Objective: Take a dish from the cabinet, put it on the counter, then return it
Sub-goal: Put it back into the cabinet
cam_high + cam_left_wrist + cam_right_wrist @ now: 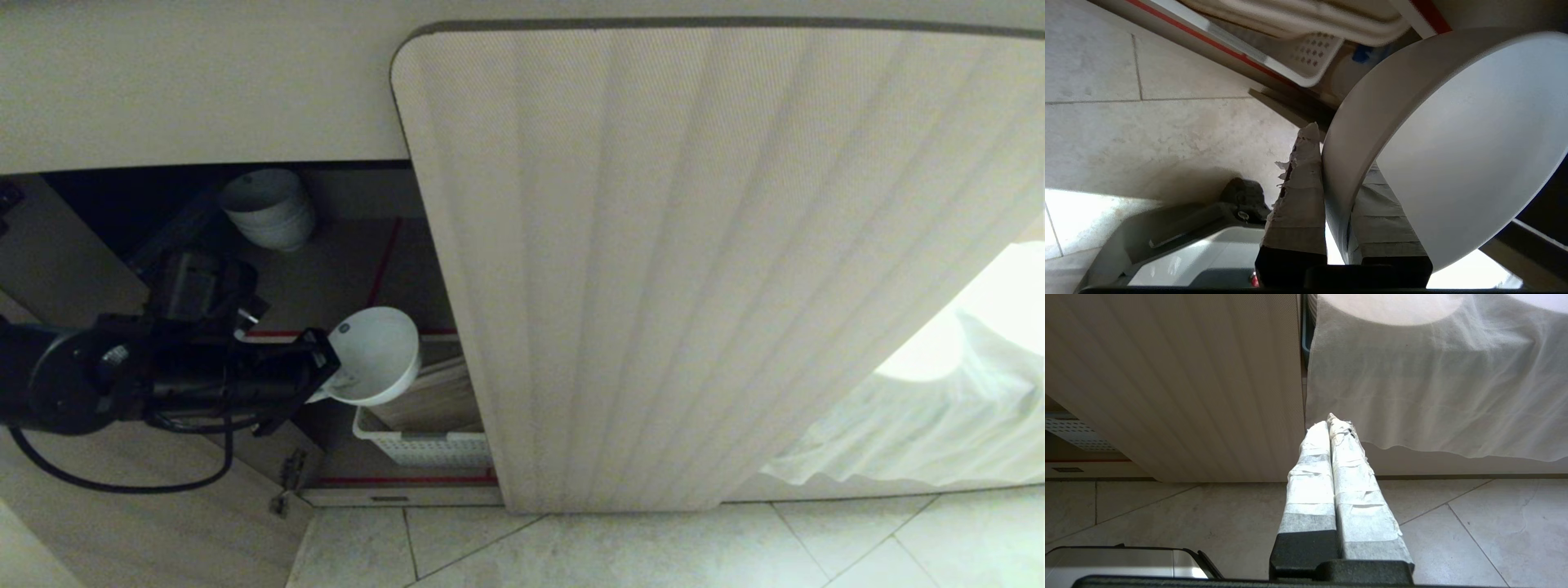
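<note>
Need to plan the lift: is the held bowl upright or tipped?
Tipped. The bowl shows its empty inside toward the head camera, rim clamped in the left tool.

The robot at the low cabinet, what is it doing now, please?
The left claw is shut on the rim of a small white bowl, holding it tilted in the air at the open cabinet, above a white basket. A stack of similar bowls sits further inside. The right claw is shut and empty, near the fluted door.
</note>
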Controlling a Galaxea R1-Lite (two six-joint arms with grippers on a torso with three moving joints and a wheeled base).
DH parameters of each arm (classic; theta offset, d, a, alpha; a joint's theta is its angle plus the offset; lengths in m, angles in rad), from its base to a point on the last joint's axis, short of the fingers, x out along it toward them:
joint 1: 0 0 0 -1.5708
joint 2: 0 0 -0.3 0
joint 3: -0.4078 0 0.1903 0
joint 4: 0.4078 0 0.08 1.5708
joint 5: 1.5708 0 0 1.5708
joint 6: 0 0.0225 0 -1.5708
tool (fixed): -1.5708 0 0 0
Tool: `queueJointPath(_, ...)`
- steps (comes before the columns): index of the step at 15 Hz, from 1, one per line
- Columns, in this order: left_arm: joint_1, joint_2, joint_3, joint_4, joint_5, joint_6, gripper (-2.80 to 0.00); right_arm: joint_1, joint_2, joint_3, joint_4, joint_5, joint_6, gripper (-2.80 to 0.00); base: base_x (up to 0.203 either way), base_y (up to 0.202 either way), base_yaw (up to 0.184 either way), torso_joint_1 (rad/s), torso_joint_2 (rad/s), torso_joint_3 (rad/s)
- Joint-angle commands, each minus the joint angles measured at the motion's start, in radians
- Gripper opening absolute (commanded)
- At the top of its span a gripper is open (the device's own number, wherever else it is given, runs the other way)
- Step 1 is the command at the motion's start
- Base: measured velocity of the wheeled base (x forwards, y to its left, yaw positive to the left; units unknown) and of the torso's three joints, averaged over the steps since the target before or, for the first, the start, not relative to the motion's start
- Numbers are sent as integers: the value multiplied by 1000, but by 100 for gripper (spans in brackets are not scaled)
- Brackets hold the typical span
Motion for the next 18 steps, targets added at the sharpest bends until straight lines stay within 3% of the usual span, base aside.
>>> queueJointPath(1, 12, 12, -4, -1, 6, -9, -280, 1, 0, 0, -1, 0, 0, -280, 0, 0, 0, 0, 0, 0)
queueJointPath(18, 20, 78, -136, -14, 122, -167, -280, 1, 0, 0, -1, 0, 0, -280, 0, 0, 0, 0, 0, 0)
